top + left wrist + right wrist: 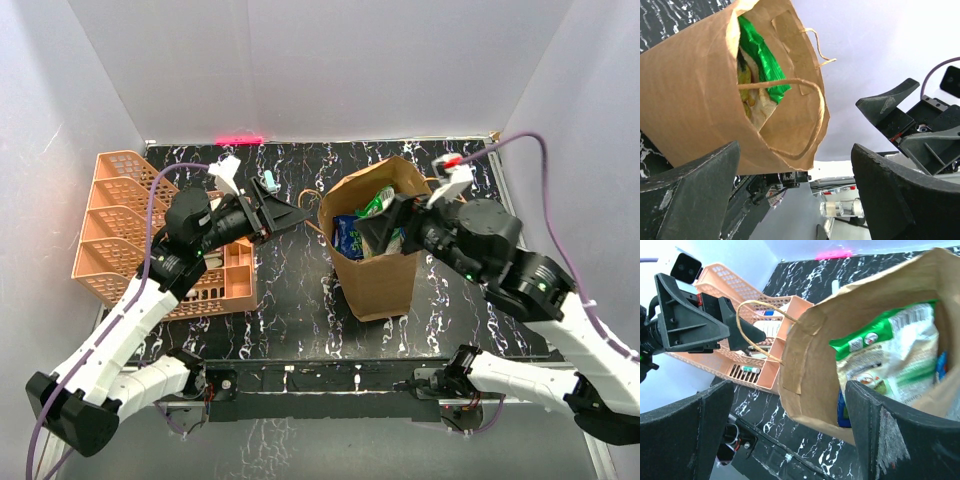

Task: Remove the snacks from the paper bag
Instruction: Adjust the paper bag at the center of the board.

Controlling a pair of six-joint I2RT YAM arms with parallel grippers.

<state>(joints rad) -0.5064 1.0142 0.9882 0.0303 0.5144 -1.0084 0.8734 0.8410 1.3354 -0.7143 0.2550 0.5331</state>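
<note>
I fear the bag (380,285) could tip if my right gripper (385,228), wide open and empty at its mouth, bumps it, for my left gripper (292,215), open and empty just left of the bag, does not steady it; the snacks (890,355) sit inside the bag, green and blue ones showing.

I see bright, even light from overhead. The white walls (330,60) nearly wash out, and the paper bag (375,290) casts only a soft shadow. A pink glow (237,137) sits at the far wall's foot. The snacks (890,350) glint. In the wrist views the near fingers (685,195) look soft.
</note>
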